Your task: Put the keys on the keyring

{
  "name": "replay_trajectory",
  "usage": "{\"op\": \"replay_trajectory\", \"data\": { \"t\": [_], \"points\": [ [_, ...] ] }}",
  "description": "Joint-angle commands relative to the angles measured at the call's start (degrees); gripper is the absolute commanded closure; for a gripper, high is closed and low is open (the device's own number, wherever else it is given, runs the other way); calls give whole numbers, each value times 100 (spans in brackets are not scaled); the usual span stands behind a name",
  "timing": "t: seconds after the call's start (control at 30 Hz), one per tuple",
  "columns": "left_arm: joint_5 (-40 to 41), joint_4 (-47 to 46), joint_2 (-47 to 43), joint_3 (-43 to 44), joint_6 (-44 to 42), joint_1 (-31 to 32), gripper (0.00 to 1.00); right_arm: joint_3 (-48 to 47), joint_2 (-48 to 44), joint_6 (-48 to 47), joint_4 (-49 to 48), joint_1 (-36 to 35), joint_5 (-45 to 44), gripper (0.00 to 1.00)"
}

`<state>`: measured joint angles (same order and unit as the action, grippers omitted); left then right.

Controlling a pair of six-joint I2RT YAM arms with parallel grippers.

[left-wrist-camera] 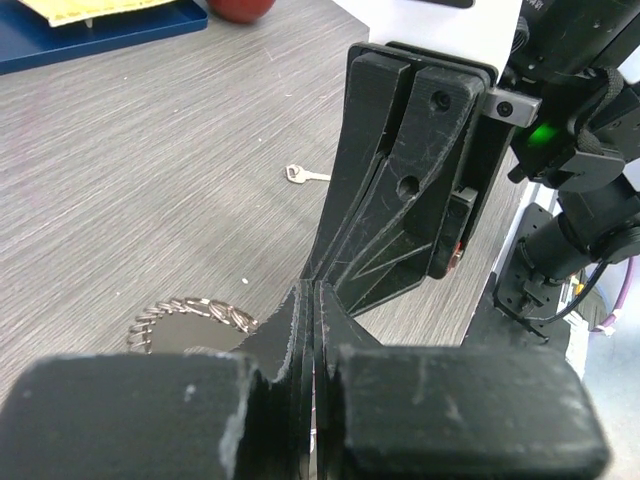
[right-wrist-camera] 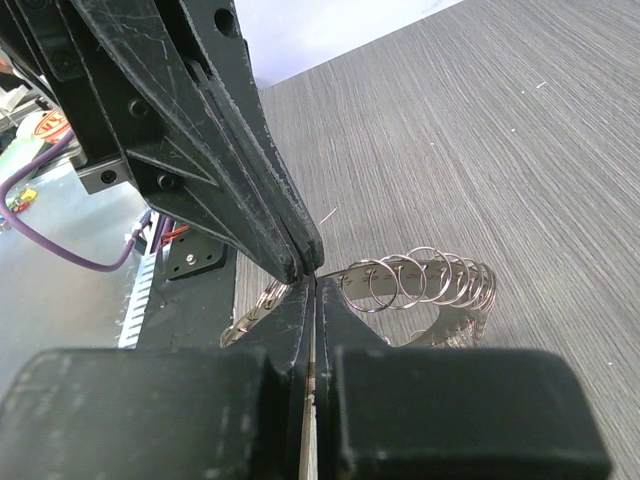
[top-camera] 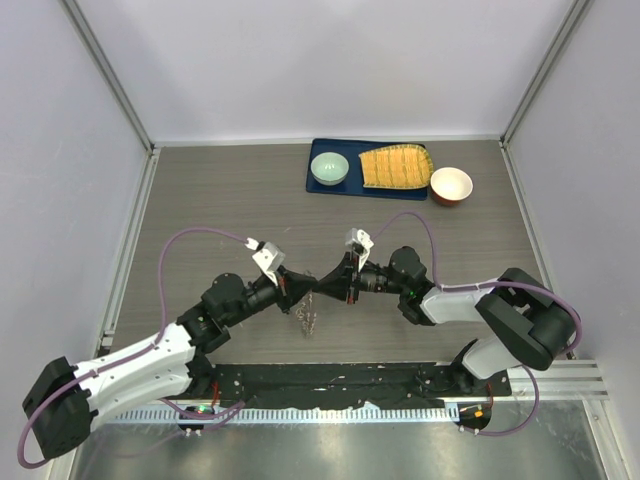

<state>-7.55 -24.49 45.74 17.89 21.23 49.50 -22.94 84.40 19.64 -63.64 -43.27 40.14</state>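
The keyring point(top-camera: 306, 318) is a grey metal band fringed with many small rings. It rests on the table below the spot where my two grippers meet tip to tip at the table's middle. My left gripper point(top-camera: 308, 284) and right gripper point(top-camera: 322, 283) are both shut, meeting above the band. In the right wrist view the band and its rings point(right-wrist-camera: 430, 280) run behind my shut right gripper point(right-wrist-camera: 313, 290), with the left fingers point(right-wrist-camera: 270, 215) just above. In the left wrist view the keyring point(left-wrist-camera: 190, 318) shows left of my shut left gripper point(left-wrist-camera: 313, 300). A tiny silver key point(left-wrist-camera: 305, 175) lies on the table beyond.
A blue tray point(top-camera: 322, 187) at the back holds a pale green bowl point(top-camera: 329, 168) and a yellow ribbed pad point(top-camera: 396, 167). A red and white bowl point(top-camera: 451, 185) stands right of it. Walls enclose the table on three sides.
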Motion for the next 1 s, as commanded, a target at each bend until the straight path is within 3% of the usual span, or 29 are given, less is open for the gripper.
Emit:
{"op": "replay_trajectory", "data": {
  "t": [0.0,0.17,0.37,0.57,0.67,0.7,0.8,0.97],
  "points": [
    [166,110,-239,197,-40,16,95,-132,-178,-100,-326,-6,-103,99],
    [702,1776,-776,662,-330,25,56,-263,-467,-583,570,-15,-156,99],
    [1168,4088,-935,1761,-681,8,32,-755,-811,-1758,2441,-191,-533,99],
    [957,5259,-514,2692,-1094,8,24,-1826,-1145,-2990,4919,-419,-1350,99],
    [984,5419,-443,2746,-1341,8,23,-2661,-1163,-3676,6343,-428,-1535,99],
    [1001,5411,-504,2729,-1376,8,22,-3107,-1137,-3930,7120,-428,-1588,99],
    [1001,5157,-749,2518,-1350,8,21,-3883,-944,-4143,8204,-463,-1658,99],
    [1001,4244,-1435,1739,-615,8,20,-4884,-628,-4609,9499,-691,-1904,99]
  ]
}}
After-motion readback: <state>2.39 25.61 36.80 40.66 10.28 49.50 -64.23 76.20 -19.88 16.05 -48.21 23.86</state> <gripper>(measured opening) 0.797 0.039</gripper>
